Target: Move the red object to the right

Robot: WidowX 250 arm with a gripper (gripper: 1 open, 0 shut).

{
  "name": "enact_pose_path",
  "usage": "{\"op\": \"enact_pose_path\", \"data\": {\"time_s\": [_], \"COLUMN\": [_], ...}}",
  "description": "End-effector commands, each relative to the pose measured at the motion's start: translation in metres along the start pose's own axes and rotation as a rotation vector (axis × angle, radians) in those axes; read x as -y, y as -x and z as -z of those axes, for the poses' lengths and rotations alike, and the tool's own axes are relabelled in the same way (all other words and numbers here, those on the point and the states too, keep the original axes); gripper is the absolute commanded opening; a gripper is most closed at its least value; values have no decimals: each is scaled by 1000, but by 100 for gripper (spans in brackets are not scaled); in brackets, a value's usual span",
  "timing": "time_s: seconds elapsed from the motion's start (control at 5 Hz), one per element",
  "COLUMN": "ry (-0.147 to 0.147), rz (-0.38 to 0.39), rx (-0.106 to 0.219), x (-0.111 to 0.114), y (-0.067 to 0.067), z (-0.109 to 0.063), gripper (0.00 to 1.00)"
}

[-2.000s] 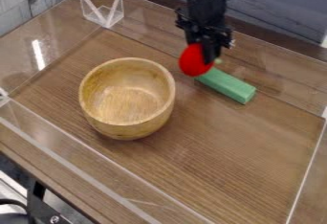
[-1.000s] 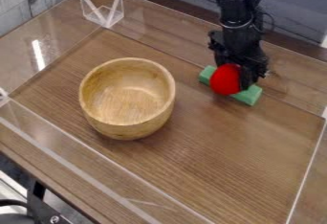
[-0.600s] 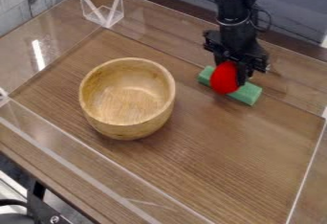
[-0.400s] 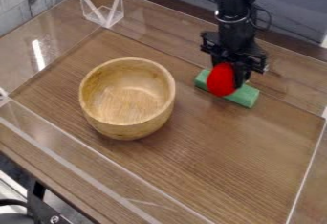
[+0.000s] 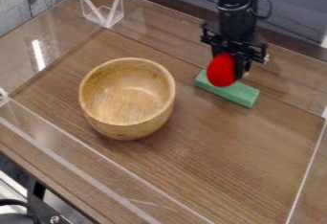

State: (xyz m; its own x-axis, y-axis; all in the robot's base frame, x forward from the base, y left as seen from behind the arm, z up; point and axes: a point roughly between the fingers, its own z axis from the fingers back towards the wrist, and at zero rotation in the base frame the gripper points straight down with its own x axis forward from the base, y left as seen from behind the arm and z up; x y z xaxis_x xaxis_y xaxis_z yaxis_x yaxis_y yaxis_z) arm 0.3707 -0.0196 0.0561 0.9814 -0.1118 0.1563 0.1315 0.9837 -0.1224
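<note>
Your black gripper (image 5: 225,67) pointed down over the far right part of the brown wood-grain tabletop (image 5: 192,161), its jaws clamped on the small glossy red rounded toy (image 5: 223,70). You had that red toy hanging just above the flat green rectangular block (image 5: 228,89), which lay near the tabletop's far edge; whether the two touched cannot be told. The round light wooden bowl (image 5: 126,97) sat well apart to the left, near the middle of the tabletop, with clear plastic walls (image 5: 101,11) along the edges.
</note>
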Motion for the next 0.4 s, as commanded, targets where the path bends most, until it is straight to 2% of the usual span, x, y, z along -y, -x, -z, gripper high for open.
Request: {"op": "enact_pose_path", "data": {"time_s": [0.0,0.2], "ry": [-28,-26], "rz": [-45,-32], "rx": [99,100], "x": [-6,-13], "y": [-8,-7], "z": [-32,-40], "gripper": [0,0]}}
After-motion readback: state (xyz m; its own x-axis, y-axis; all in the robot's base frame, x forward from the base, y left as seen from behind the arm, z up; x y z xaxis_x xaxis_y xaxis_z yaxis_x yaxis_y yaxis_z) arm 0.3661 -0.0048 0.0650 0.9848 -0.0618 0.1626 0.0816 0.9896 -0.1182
